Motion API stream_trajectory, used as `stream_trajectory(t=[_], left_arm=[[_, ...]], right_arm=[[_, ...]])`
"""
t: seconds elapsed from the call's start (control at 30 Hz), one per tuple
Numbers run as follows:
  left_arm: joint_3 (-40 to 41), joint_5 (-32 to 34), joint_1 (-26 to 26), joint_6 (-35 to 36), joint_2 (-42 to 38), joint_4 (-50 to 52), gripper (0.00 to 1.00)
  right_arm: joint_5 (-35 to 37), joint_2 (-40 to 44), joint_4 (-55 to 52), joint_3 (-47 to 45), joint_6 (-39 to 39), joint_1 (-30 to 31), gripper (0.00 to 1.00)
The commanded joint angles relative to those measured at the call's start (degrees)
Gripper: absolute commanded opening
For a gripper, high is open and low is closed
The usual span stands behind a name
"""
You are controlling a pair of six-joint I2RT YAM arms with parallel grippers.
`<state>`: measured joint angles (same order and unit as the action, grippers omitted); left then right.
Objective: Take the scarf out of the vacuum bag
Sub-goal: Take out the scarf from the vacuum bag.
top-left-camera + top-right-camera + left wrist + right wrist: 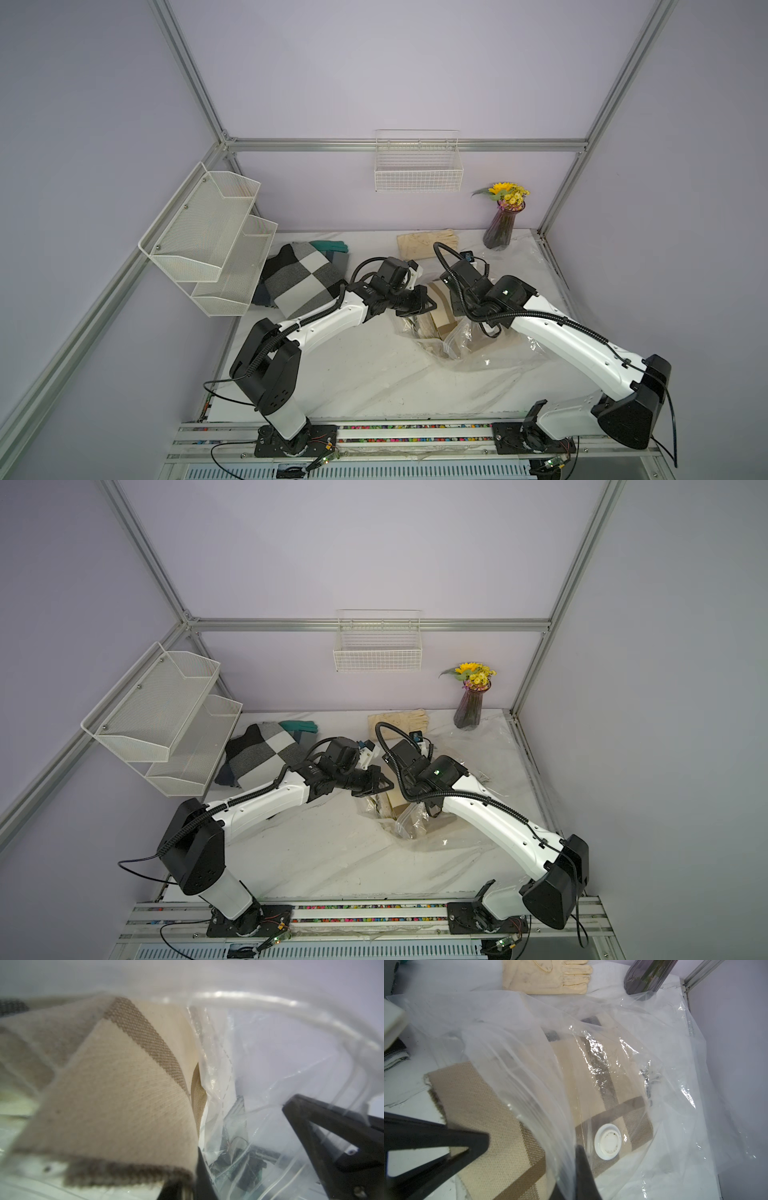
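**Fig.** Both arms reach over the marble-patterned table (365,382), as I see them from my station. The vacuum bag (494,353) lies crumpled right of centre, between the arms. Its white valve cap (608,1141) faces up over the scarf (477,1105). The scarf, beige with brown bands, sits partly inside the bag: one end is raised bare outside the mouth, up at my left gripper, the rest under the film. My right gripper (532,1147) is closed on a gathered fold of bag film. My left gripper (243,1128) is also closed. Film crosses its jaws and the scarf presses against one finger (199,1167), but I cannot tell which it pinches. Behind the bag are a cream glove (548,976) and a purple vase (500,226). At the far left lie a checked cloth (299,278) and a teal glove (330,246).
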<state>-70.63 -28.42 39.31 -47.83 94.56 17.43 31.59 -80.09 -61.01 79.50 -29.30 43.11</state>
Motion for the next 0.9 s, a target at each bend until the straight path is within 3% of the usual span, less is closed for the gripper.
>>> stream_trajectory(t=[0.0,0.87], left_arm=[[-1.4,1.1,-0.6,3.4,-3.1,2.8,0.00],[1.5,5.0,-7.4,8.8,-12.0,13.5,0.00]], right_arm=[[0.5,1.3,1.8,0.7,0.2,-0.5,0.00],[-2.5,1.3,6.2,-2.8,0.8,-0.6,0.00]])
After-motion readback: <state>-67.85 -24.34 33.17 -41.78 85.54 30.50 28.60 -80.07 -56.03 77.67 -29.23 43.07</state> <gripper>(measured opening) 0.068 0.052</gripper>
